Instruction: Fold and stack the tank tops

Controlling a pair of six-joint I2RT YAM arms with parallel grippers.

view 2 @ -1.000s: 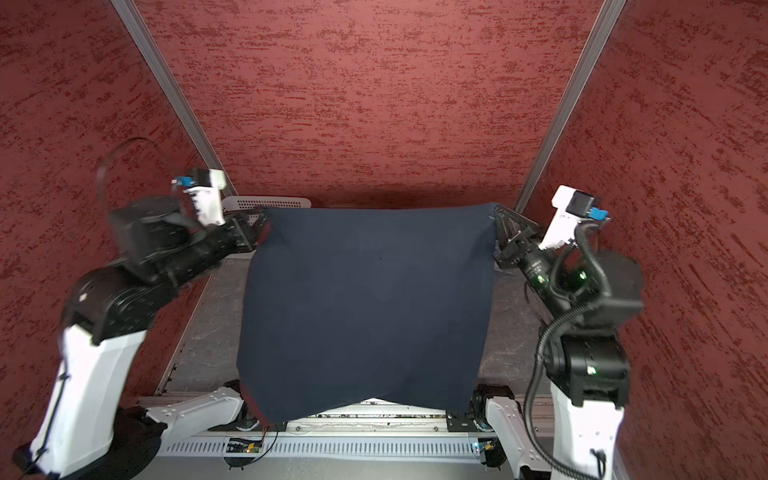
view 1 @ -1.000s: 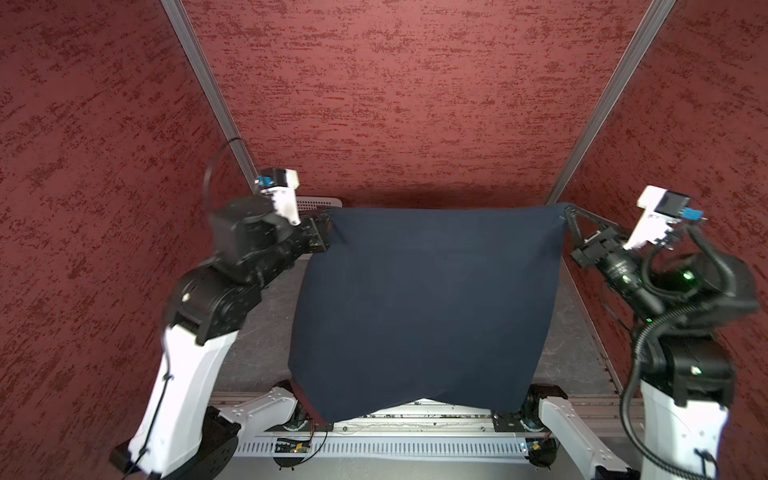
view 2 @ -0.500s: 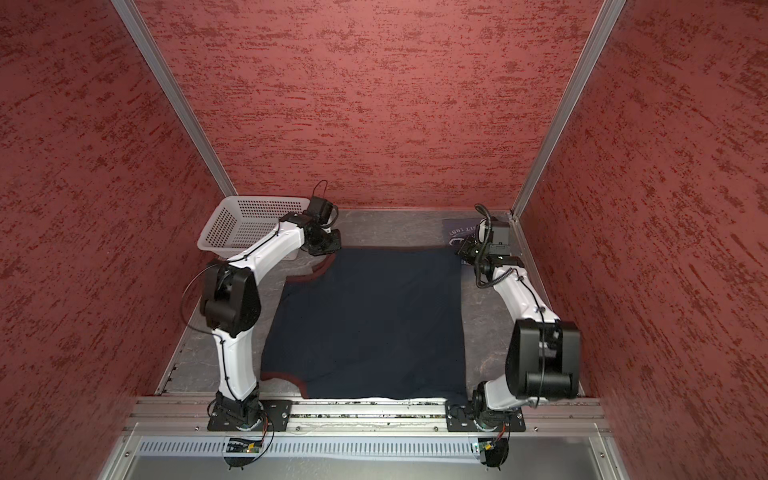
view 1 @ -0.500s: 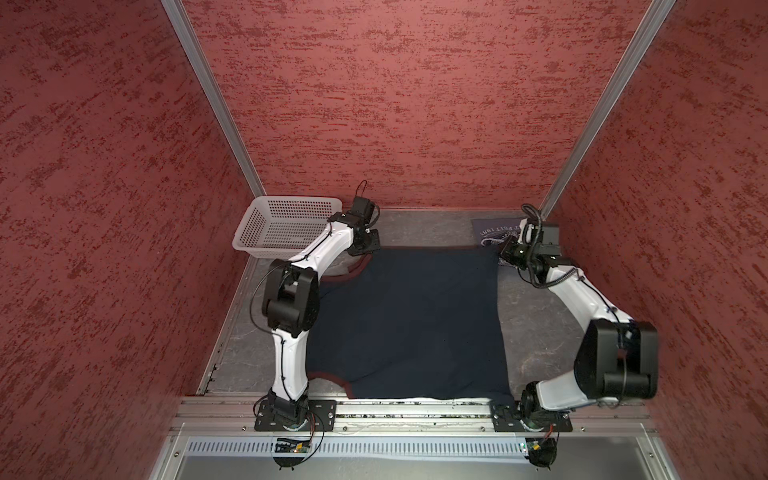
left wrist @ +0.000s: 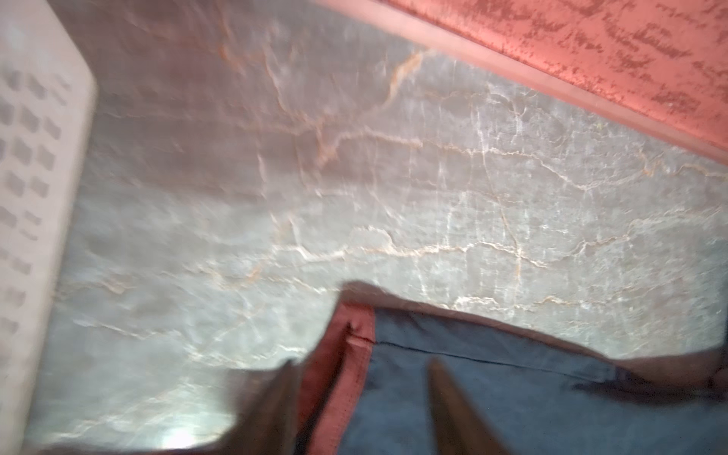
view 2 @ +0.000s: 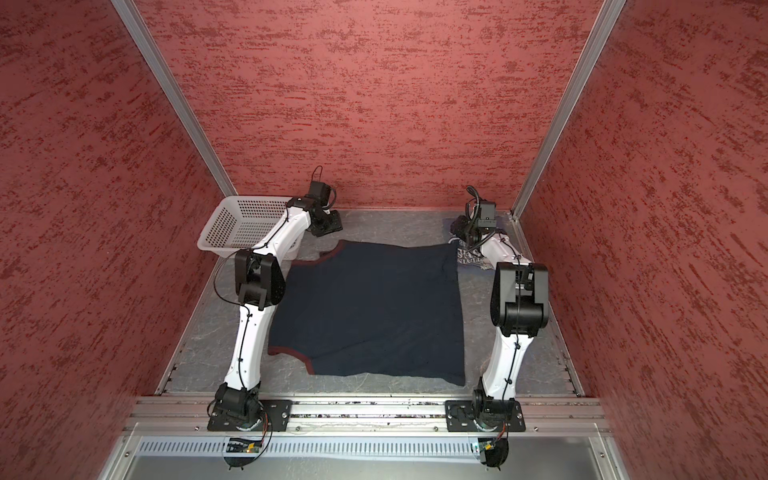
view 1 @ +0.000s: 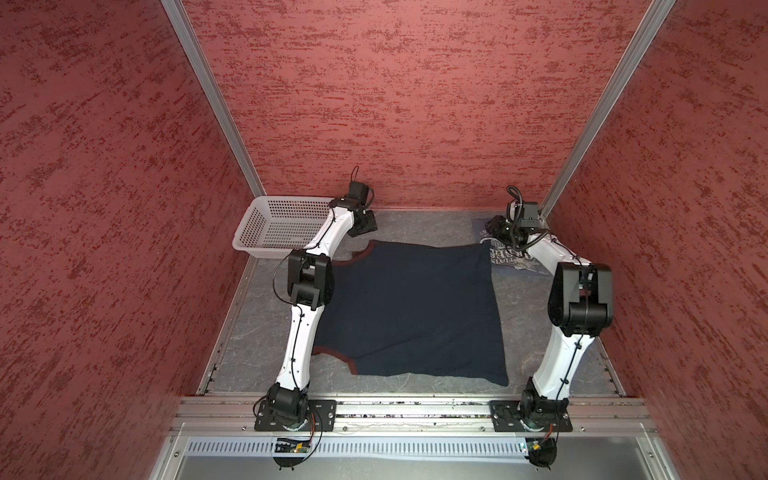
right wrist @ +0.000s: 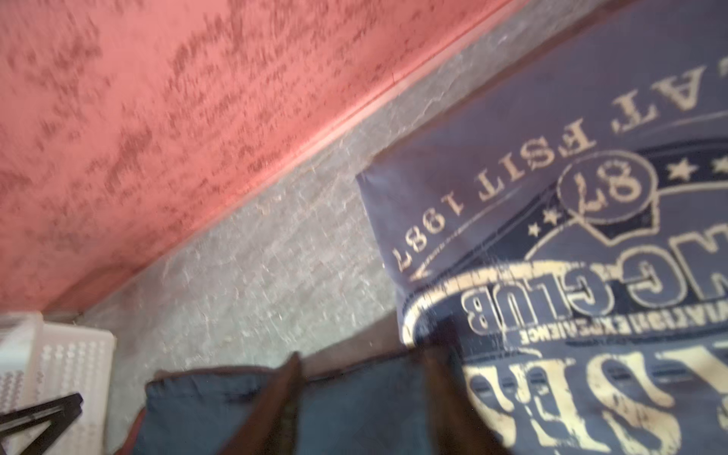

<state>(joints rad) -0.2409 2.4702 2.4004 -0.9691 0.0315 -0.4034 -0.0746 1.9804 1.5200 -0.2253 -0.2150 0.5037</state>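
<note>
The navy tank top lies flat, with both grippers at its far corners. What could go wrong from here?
1. The navy tank top meets the slate-blue tank top at its far right corner; the right gripper, jaws open there, might pinch both.
2. A diagonal crease crosses the navy cloth, so a fold may be uneven.
3. The left gripper, beside the basket, might bump it.

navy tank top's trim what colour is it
Maroon trim, best seen in the left wrist view.

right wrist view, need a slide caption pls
Open right gripper over the navy tank top, beside the slate-blue lettered top.
</note>
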